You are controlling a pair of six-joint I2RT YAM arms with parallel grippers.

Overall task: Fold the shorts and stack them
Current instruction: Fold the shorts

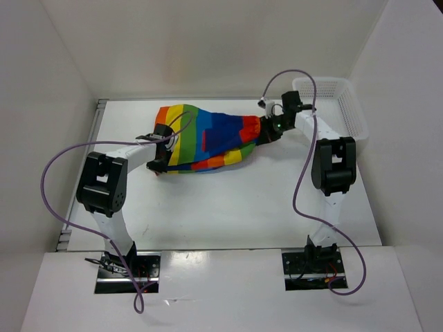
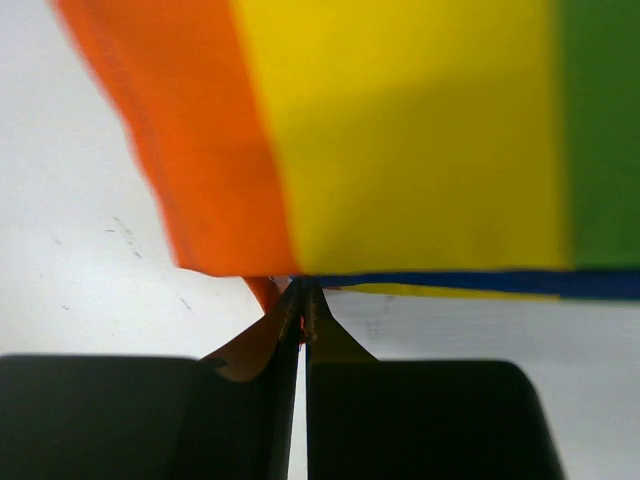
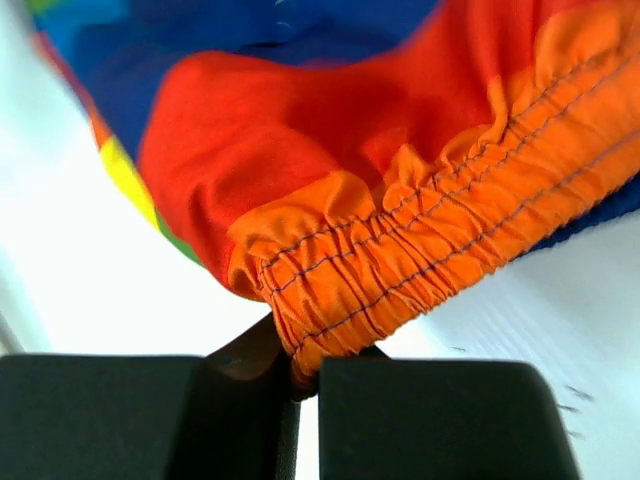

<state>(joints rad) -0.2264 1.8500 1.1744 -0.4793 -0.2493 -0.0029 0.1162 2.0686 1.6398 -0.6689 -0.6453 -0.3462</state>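
Over the white tabletop (image 1: 228,207), the shorts (image 1: 214,135) stretch between left fingers (image 2: 150,420) pinching an orange edge and right fingers (image 3: 450,420) pinching the gathered orange end.

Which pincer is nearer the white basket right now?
Right. The right pincer clamps the waistband of the shorts close to the basket; the left pincer holds their opposite end, farther away.
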